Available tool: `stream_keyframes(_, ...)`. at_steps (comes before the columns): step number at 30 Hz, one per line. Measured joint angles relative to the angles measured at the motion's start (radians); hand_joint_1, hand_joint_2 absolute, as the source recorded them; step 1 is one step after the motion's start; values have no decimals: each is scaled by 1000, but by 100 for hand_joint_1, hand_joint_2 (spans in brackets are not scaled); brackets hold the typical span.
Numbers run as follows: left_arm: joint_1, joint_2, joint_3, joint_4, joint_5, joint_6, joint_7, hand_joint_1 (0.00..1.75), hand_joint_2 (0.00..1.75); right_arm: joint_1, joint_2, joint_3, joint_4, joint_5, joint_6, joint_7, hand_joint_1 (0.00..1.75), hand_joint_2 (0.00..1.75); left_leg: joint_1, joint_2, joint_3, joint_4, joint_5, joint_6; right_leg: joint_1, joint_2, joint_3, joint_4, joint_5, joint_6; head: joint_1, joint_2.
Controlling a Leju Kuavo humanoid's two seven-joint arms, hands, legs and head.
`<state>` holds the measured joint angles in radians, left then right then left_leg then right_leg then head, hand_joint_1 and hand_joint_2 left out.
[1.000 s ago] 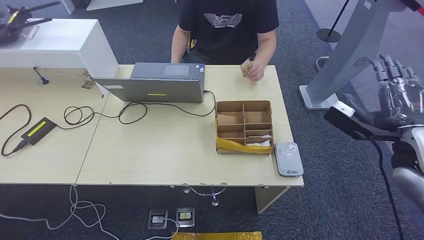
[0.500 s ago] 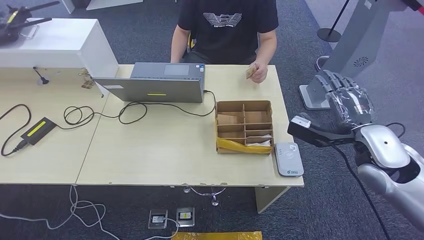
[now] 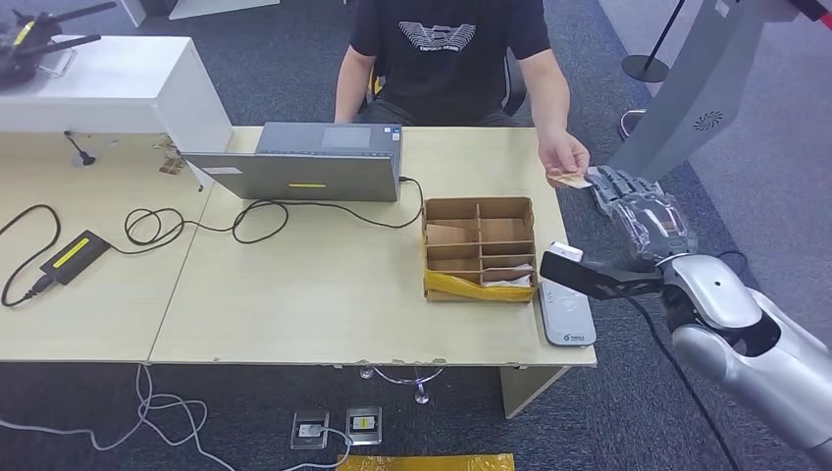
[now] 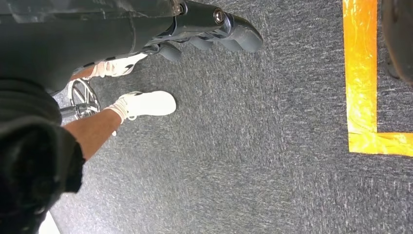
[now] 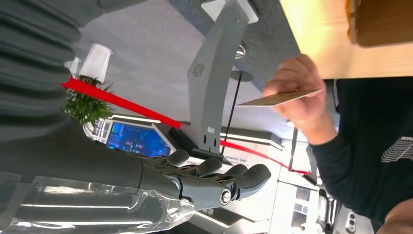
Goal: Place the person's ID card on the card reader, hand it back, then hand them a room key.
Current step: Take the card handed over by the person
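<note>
Reaching forward from the desk's right side, the robot's right hand has swung in toward the person's hand, which has come out past the desk's far right corner holding the ID card just beside the robot's fingertips. Those fingers lie stretched out and slightly apart, holding nothing, short of the card. A silver forearm runs in from the lower right, and the dark wrist camera block crosses over the card reader at the desk's near right edge, hiding its top. Beside the reader sits a cardboard tray of compartments; no room key can be made out in it. Down by the carpet, the left hand hangs with fingers open, empty.
</note>
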<state>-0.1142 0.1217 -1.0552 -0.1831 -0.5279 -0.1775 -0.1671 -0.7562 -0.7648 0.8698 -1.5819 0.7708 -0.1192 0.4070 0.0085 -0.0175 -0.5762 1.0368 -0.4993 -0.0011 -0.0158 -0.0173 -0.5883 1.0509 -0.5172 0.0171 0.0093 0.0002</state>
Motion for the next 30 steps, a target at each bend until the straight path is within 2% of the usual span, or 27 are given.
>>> stream_keyframes(11,-2,0,0,0,-28,-5,0,0,0,73,14,-31,12,11,4,10,0,175,0,0,0,0,0,0,0,1,0,0,0,0,0,0)
stream_keyframes(12,-2,0,0,0,-28,-8,0,0,0,78,15,-35,13,17,4,10,9,175,0,0,0,0,0,0,0,1,0,0,0,0,0,0)
stream_keyframes(15,-3,0,0,0,-26,-15,0,0,0,88,22,-46,13,34,4,4,140,175,0,1,0,0,0,0,0,1,0,0,0,0,0,0)
stream_keyframes(16,-3,0,0,0,-24,-16,0,0,0,91,24,-49,13,39,4,0,175,175,0,1,0,0,0,0,0,1,0,0,0,0,0,0)
stream_keyframes(30,-5,0,0,0,-22,-20,0,0,0,115,70,-91,39,123,-60,-15,175,175,0,1,0,0,0,0,0,1,0,0,0,0,0,0)
